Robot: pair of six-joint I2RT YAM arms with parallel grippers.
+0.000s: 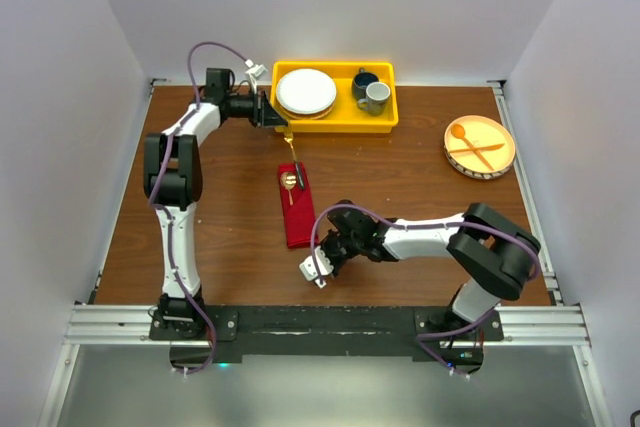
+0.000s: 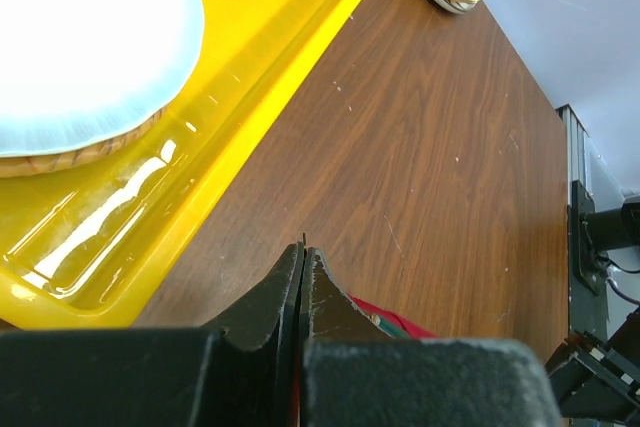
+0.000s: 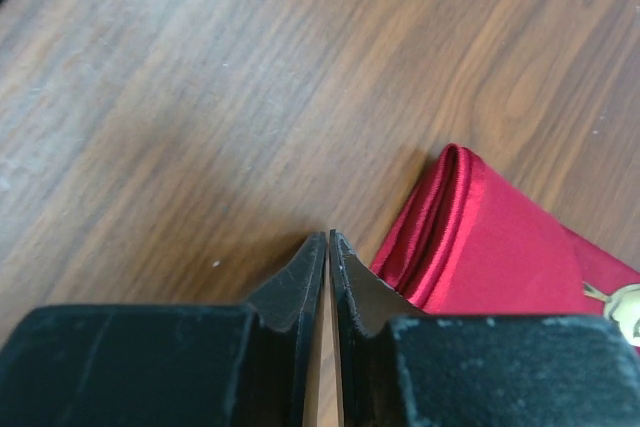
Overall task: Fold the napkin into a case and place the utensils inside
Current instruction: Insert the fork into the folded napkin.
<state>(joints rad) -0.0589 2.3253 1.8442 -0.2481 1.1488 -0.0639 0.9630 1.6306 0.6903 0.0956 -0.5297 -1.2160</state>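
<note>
The brown wooden table [image 1: 420, 197] fills my overhead view. At its far edge sits the yellow tray [image 1: 340, 128], holding a white plate [image 1: 306, 91] and two mugs [image 1: 374, 97]. Well off to the right lies a round wooden plate [image 1: 508, 147] with orange utensils crossed on it. The case [image 1: 297, 217] lies mid-table as a narrow red strip. Its long axis runs from my arms' side toward the tray, tipped slightly so the far end aims at the tray's left front corner. The gold utensils [image 1: 291, 177] are at that far end, lined up along the same axis. A spoon bowl sits on the red cloth, and a fork's gold head pokes past the far edge toward the tray. I cannot tell whether the spoon is tucked inside the fold or only lying on top. The left gripper [image 2: 304, 247] is beside the tray's near left corner with its jaws pressed together on the head end of the fork. The right gripper [image 3: 328, 239] is low over bare wood just beside the case's near corner, apart from the cloth. Its jaws are drawn all but together with nothing between them.
</note>
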